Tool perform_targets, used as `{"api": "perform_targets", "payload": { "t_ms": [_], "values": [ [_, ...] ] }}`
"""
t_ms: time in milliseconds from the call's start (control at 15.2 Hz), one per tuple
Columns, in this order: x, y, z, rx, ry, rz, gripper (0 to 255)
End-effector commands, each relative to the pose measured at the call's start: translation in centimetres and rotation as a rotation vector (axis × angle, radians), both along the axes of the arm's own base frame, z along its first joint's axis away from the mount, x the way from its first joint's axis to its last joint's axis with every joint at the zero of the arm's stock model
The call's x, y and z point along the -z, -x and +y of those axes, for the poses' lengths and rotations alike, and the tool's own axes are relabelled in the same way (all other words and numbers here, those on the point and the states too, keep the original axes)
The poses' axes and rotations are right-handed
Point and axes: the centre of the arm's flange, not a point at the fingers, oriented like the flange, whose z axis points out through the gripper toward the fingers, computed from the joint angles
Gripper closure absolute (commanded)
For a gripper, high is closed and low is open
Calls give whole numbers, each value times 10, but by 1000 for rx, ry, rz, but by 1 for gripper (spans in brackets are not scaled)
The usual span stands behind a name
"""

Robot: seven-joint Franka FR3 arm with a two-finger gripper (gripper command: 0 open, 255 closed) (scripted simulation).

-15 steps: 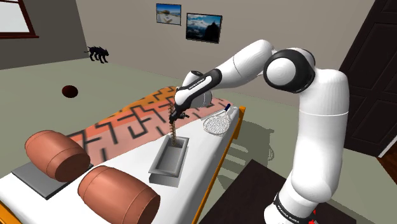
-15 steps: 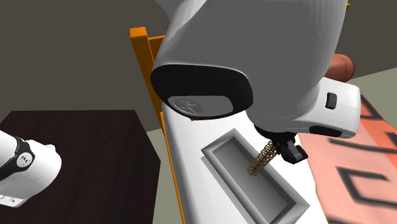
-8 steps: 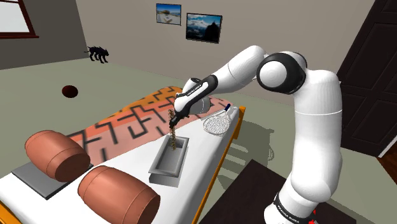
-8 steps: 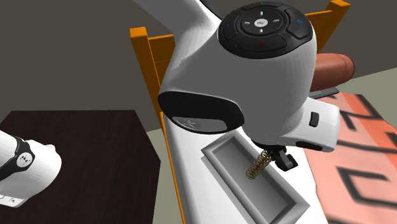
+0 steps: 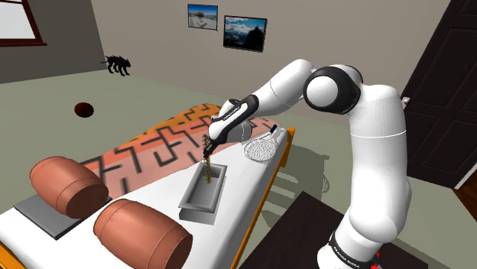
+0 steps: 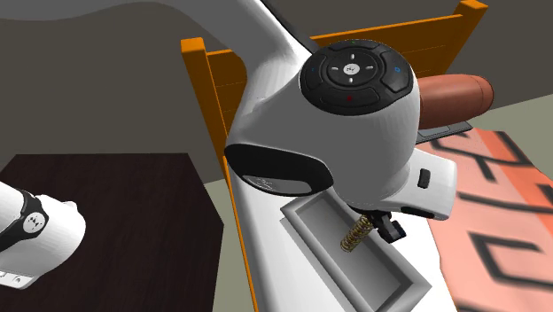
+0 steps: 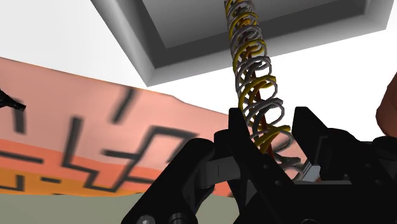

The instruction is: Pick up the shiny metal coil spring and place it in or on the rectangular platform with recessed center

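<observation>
Spring (image 7: 254,76): grey-and-yellow wire coils, clasped by tool (image 7: 275,137).

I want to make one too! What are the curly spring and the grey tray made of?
The coil spring looks like shiny metal wire: silvery and golden loops. The tray looks plain matte grey, no shine; maybe plastic or painted metal, hard to tell.

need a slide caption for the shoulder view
White arm with its pincer shut on a coil spring, hanging upright over the recess of a grey rectangular tray, two brown barrels nearby.
</observation>
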Motion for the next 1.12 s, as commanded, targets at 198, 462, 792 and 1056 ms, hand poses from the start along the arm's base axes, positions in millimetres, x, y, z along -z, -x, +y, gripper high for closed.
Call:
{"api": "perform_targets", "payload": {
  "t_ms": [198, 462, 792, 1056],
  "values": [
    [0, 0, 0, 0, 0, -1, 0],
    [0, 0, 0, 0, 0, -1, 0],
    [-46, 19, -5, 0, 0, -1, 0],
    [-46, 19, -5, 0, 0, -1, 0]
  ]
}}
